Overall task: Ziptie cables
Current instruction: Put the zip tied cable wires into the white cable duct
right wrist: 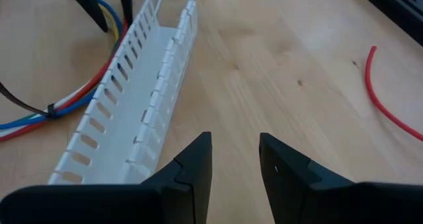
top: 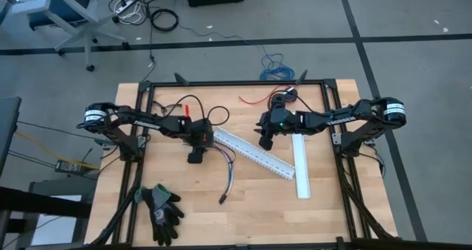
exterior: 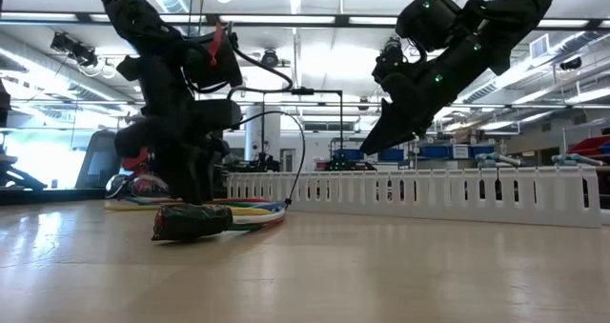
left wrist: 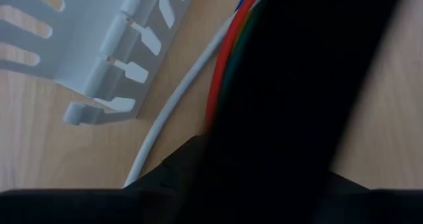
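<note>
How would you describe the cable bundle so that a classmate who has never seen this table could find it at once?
Start at the long white slotted duct lying slantwise mid-table. At its upper-left end is the left gripper; the cables curve from there toward the table's front edge. Unlike the lone red wire near the back, they are several colours, ending in a dark tip.

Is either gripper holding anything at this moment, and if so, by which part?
The left gripper is down on the cables, but whether it grips them cannot be told. The right gripper is open, holding nothing, above the white slotted duct.
</note>
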Robot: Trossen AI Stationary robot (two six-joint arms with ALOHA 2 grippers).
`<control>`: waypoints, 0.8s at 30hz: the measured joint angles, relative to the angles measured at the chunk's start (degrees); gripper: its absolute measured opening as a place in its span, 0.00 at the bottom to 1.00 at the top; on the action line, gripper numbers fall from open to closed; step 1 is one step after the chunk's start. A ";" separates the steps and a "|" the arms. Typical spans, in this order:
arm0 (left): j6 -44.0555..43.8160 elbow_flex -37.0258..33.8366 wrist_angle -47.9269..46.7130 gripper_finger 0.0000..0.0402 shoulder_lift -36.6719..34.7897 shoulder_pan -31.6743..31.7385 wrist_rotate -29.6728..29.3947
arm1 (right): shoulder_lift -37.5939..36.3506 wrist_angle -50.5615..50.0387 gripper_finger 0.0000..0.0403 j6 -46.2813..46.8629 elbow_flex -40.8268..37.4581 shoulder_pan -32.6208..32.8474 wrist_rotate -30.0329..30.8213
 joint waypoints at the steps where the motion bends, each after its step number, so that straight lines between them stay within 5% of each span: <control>1: 0.14 -0.08 0.50 0.38 0.01 0.00 -0.08 | 0.00 0.00 0.28 0.00 0.00 0.00 0.01; 11: -8.64 -0.10 2.29 0.41 0.18 -0.78 0.66 | 0.00 -0.02 0.28 0.07 0.00 0.03 -0.01; 24: -10.26 0.63 0.26 0.67 0.05 -2.66 2.49 | 0.00 -0.02 0.28 0.04 0.00 0.11 -0.37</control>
